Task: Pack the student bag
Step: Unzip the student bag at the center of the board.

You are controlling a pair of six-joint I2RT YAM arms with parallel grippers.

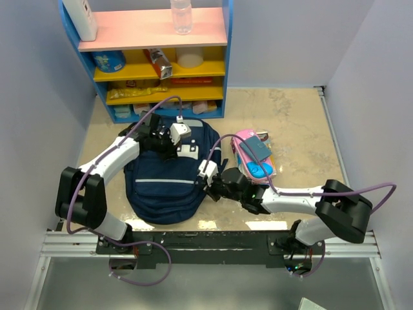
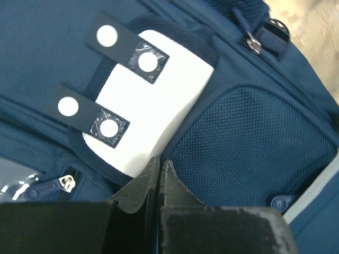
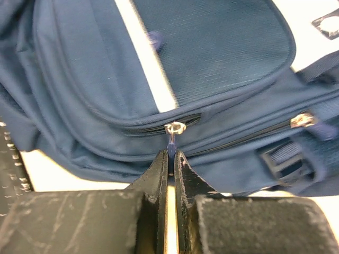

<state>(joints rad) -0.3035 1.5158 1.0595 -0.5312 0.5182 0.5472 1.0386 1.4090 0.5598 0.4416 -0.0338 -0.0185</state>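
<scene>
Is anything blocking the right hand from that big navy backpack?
Nothing visible does. The right hand is already at the navy blue fabric backpack, shut on a blue zip pull at its side.

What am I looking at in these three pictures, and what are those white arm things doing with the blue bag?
These are two robot arms bolted to a table edge. The overhead picture shows both; the other two come from cameras on each wrist. A navy student bag lies flat on the table, a pink pencil case beside it, and a shelf behind. The left gripper is shut on fabric near the bag's white patch. The right gripper is shut on a zip pull on the bag's side, probably to open a pocket.
</scene>
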